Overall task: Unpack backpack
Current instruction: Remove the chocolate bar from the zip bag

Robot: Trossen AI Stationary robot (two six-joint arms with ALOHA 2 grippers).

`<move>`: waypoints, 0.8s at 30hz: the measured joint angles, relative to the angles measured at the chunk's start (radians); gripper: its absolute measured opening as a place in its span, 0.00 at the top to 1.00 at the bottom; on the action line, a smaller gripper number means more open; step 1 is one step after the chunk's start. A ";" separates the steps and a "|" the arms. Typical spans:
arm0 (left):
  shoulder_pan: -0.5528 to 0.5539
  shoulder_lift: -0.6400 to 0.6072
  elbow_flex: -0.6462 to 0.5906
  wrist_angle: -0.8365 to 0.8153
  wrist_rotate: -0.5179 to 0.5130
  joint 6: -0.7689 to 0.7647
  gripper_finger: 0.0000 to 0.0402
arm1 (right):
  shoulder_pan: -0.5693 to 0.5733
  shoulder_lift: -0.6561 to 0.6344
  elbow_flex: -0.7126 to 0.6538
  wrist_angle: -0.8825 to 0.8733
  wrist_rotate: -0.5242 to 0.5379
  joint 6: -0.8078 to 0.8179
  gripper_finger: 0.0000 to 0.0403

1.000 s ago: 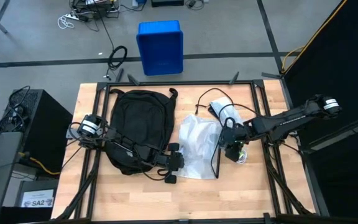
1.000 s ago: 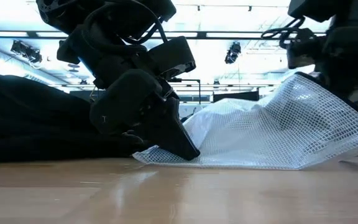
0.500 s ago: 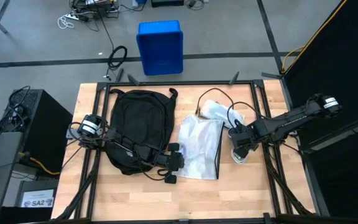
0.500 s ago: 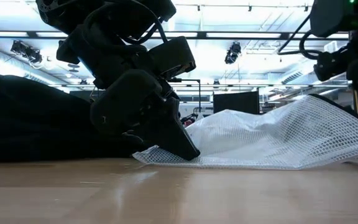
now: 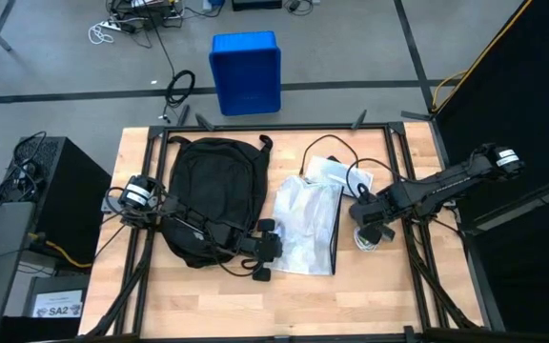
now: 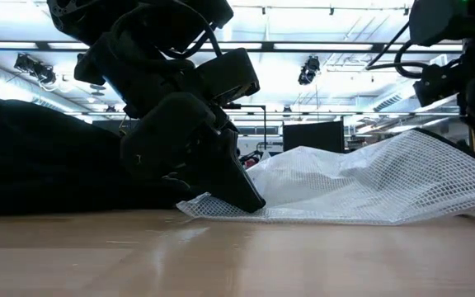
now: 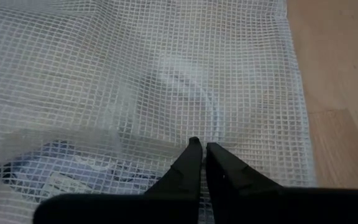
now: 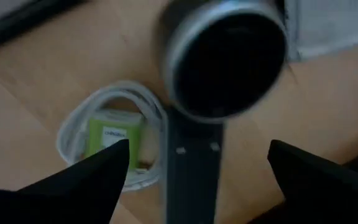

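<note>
Unpacking stage: left end effector (image 7: 197, 149), closed, pins mesh pouch (image 5: 305, 224) beside backpack (image 5: 214, 195); right end effector (image 8: 197, 165), fully open, holds nothing above coiled cable (image 8: 110, 140). Next: another retrieval.

Two dark, slender jointed arms.
The left arm (image 5: 198, 233) was black with thin black cables looped along it and a round silver-faced joint at its base; its tool (image 7: 199, 163) had two black tapered fingers. The right arm (image 5: 437, 186) was black too, with a pale band near its far end and broad black-fingered tool (image 8: 197, 168).
</note>
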 joint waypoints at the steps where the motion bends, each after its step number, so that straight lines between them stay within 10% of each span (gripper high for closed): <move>1: 0.000 0.000 -0.001 0.007 0.000 0.000 1.00 | 0.000 0.000 0.000 0.028 0.000 -0.015 0.11; 14: -0.001 0.006 -0.003 0.122 0.006 0.029 1.00 | 0.107 0.036 0.001 0.593 0.138 -0.373 0.33; 24: -0.001 0.006 -0.003 0.121 0.005 0.028 1.00 | 0.114 0.051 0.002 0.307 0.000 -0.224 0.57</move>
